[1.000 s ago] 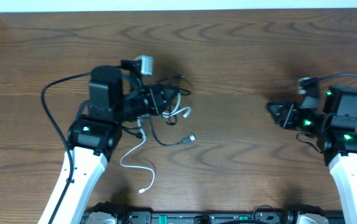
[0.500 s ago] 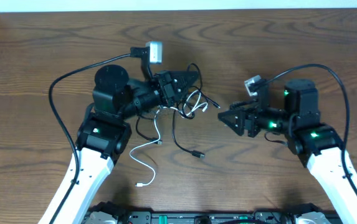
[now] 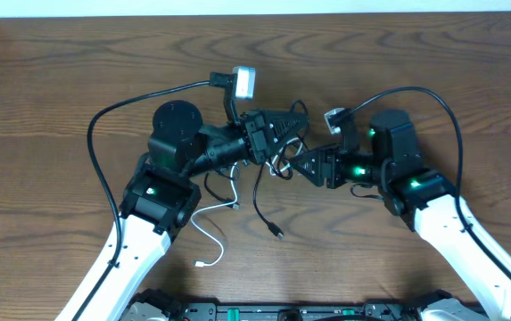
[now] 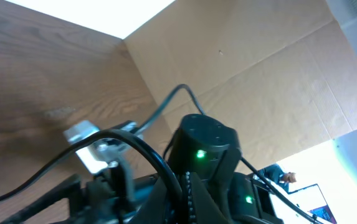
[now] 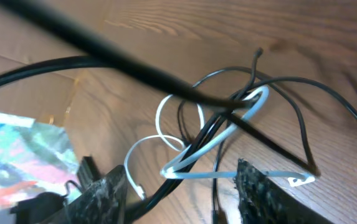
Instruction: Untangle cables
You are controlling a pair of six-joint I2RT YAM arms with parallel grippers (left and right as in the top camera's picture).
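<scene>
Leftward across the table point(image 3: 59, 71) the right gripper point(image 3: 298, 166) has swung in from the far side. Its jaws stand parted at the tangle, with a loop of the white cable point(image 5: 215, 140) ahead of its fingers point(image 5: 262, 193). Opposite, the left gripper point(image 3: 289, 125) is clamped on the knotted cables point(image 3: 282, 157) at mid-table. A black plug end point(image 3: 277, 234) trails below. The colourful printed sheet point(image 5: 16, 155) is too blurred to read.

One white cable point(image 5: 177, 167), black cables point(image 3: 276, 231) too tangled to count, two arms point(image 3: 135, 236) point(image 3: 456, 227).
</scene>
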